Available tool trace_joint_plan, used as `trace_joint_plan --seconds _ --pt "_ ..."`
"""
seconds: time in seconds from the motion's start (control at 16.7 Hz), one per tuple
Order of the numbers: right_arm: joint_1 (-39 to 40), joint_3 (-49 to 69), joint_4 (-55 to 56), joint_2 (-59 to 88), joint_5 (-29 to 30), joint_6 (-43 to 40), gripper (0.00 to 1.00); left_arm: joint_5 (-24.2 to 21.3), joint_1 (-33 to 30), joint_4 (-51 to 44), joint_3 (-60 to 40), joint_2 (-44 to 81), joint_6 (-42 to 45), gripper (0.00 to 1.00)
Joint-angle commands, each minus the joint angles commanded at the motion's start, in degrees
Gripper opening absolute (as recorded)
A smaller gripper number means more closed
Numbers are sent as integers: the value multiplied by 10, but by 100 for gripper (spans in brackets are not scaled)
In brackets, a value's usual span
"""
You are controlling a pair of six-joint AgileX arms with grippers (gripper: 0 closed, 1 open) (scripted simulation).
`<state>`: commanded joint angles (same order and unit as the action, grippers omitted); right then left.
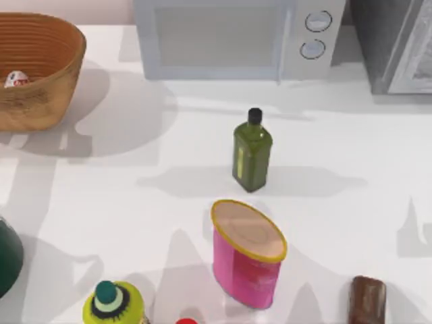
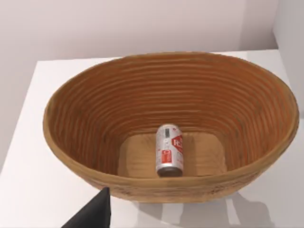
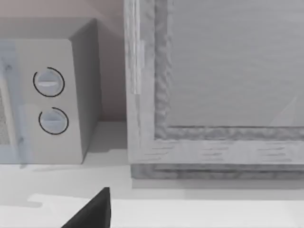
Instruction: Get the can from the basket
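Note:
The orange-brown wicker basket (image 1: 50, 74) stands at the table's back left corner. The can (image 1: 15, 79) shows inside it as a white-and-red patch behind the near wall. In the left wrist view the can (image 2: 169, 150) lies on its side on the basket's flat bottom, ringed by the ribbed walls of the basket (image 2: 95, 118). A dark part of my left gripper (image 2: 92, 213) shows on the near side of the basket, outside its rim and apart from the can. A dark part of my right gripper (image 3: 92, 211) faces the appliances at the back right.
A microwave (image 1: 229, 37) and a grey appliance (image 1: 395, 44) line the back edge. A green bottle (image 1: 252, 154) stands mid-table, with a pink canister (image 1: 246, 253) in front of it. A yellow-green bottle (image 1: 113, 304), a dark green object (image 1: 8, 256) and a brown object (image 1: 368, 300) sit along the front.

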<state>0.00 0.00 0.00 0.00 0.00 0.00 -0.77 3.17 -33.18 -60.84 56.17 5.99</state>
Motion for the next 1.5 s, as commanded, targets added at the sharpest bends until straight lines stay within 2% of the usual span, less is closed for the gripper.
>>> trace_joint_plan --seconds 0.54,0.9,1.2,1.5 --pt "0 0 0 0 0 0 100 -17 15 -298 -516 525 21 100" --pt "0 0 0 0 0 0 100 -28 22 -451 -786 808 19 100" --pt "0 0 0 0 0 0 100 -32 25 -518 -906 938 15 100" --pt "0 0 0 0 0 0 100 -33 25 -526 -920 954 14 100"
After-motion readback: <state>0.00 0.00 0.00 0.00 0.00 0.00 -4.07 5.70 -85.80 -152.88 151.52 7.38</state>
